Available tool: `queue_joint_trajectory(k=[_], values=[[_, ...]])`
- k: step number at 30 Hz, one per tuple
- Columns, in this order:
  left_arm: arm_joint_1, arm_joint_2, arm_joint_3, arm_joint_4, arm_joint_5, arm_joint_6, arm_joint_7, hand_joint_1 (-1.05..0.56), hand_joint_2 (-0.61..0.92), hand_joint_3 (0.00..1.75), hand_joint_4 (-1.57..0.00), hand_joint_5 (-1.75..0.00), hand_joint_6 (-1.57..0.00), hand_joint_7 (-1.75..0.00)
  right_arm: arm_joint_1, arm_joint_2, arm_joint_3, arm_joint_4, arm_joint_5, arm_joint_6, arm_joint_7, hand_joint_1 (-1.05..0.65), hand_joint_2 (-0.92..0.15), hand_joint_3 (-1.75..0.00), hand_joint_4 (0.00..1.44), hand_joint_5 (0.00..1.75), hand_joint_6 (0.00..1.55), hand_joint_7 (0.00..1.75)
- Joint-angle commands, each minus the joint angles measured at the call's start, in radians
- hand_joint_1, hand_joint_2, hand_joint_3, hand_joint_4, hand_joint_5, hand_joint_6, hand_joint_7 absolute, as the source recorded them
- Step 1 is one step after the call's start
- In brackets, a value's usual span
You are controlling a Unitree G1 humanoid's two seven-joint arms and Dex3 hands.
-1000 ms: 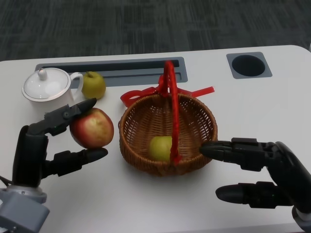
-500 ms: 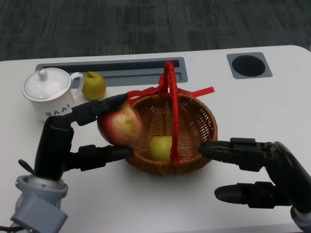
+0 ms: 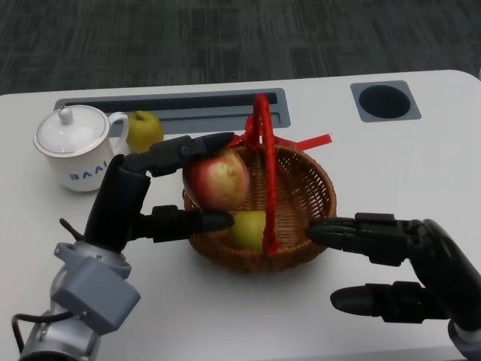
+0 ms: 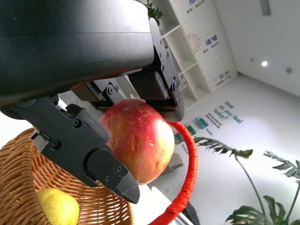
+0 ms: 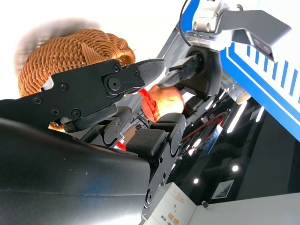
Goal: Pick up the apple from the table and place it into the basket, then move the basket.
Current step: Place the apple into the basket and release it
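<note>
My left hand point(image 3: 150, 192) grips a red-and-yellow apple point(image 3: 219, 179) point(image 4: 137, 139) and holds it over the left part of the wicker basket point(image 3: 308, 192) point(image 5: 65, 54). The basket has an upright red handle point(image 3: 265, 169) point(image 4: 187, 178) and a red ribbon. A yellow-green fruit point(image 3: 248, 229) point(image 4: 57, 208) lies inside it. My right hand point(image 3: 391, 263) stands empty to the right of the basket, its fingers apart, one fingertip close to the basket's wall. The right wrist view also shows the apple point(image 5: 166, 98) behind the handle.
A white lidded mug point(image 3: 75, 147) stands at the back left with a second yellow-green fruit point(image 3: 144, 129) beside it. A long grey slot point(image 3: 173, 109) runs along the back of the white table, and a round cup hole point(image 3: 384, 100) lies at the back right.
My left hand has lifted the apple from the table's left side and carried it rightward to above the basket's left part. The right hand and the basket have stayed put.
</note>
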Motion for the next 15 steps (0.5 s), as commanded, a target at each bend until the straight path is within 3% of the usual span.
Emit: queue_joint_trajectory(k=[1, 4, 9, 11, 15], values=[[-0.037, 0.001, -0.004, 0.027, -0.025, 0.023, -0.025, 0.01, 0.76, 0.0, -1.29, -0.03, -1.17, -0.01, 0.018, -0.005, -0.005, -0.015, 0.01, 0.001, -0.011, -0.54, -0.92, -0.03, 0.75, 0.0, 0.69, 0.0], [-0.049, 0.007, -0.013, 0.052, -0.041, 0.04, -0.069, -0.15, 0.73, 0.0, -1.01, -0.01, -0.9, 0.0, 0.022, -0.006, -0.005, -0.019, 0.012, -0.002, -0.011, -0.54, -0.92, -0.03, 0.75, 0.0, 0.69, 0.0], [-0.058, 0.05, -0.039, 0.087, -0.048, 0.064, -0.176, -0.6, 0.76, 0.02, -0.39, 0.0, -0.37, 0.0, 0.029, -0.012, -0.006, -0.024, 0.013, -0.001, -0.008, -0.53, -0.92, -0.03, 0.74, 0.0, 0.68, 0.0], [-0.058, 0.074, -0.052, 0.085, -0.04, 0.064, -0.216, -0.71, 0.79, 0.02, -0.24, 0.0, -0.25, 0.0, 0.029, -0.015, -0.006, -0.025, 0.017, -0.002, -0.007, -0.52, -0.92, -0.03, 0.74, 0.0, 0.68, 0.0], [-0.059, 0.108, -0.069, 0.074, -0.017, 0.04, -0.245, -0.81, 0.81, 0.01, -0.12, 0.0, -0.15, 0.0, 0.03, -0.022, -0.007, -0.035, 0.024, 0.005, -0.004, -0.52, -0.92, -0.03, 0.75, 0.01, 0.67, 0.0]])
